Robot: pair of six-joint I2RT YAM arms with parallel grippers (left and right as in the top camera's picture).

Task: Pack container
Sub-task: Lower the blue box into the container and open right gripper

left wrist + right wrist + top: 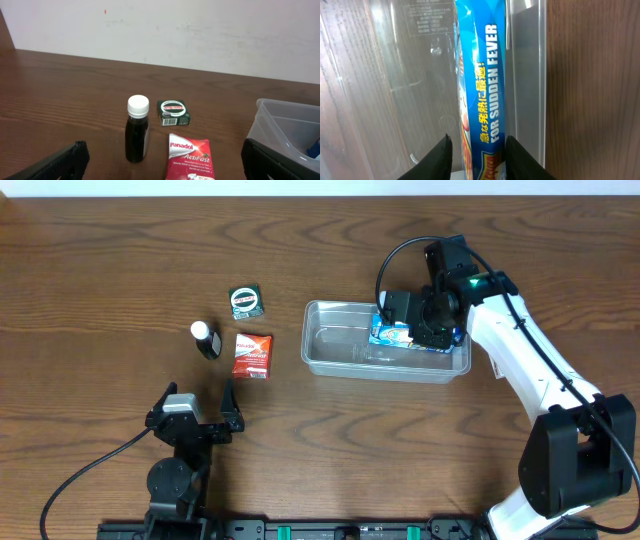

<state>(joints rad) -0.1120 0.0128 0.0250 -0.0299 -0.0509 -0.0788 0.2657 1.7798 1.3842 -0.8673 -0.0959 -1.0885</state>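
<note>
The container [340,345] is sitting right of the table's [100,260] middle, with 1 long side facing the robot. It is looking light and thin-walled, so it is probably flexing and sliding easily under a push. Its clear plastic is looking slick, so the rim on a long side is likely offering the surest hold. The right gripper [478,141] is reaching down into the container's right end. Its jaws are flanking a blue packet [485,75] that is standing on edge close beside the container's wall. They are letting go of the packet. The packet is looking light, flat and slightly soft, best taken across its thin faces. The left gripper [198,405] is hovering near the table's front left with its jaws spread wide and holding nothing. Counting: 1 container and 1 blue packet inside it. 3 things are waiting outside on the table to its left: 1 dark bottle [137,132] standing upright with a white cap, 1 small green box [173,112] and 1 red packet [189,157] lying flat. The bottle is likely the heaviest and the easiest to tip, so a grip around its body is seeming wiser than at the cap.
</note>
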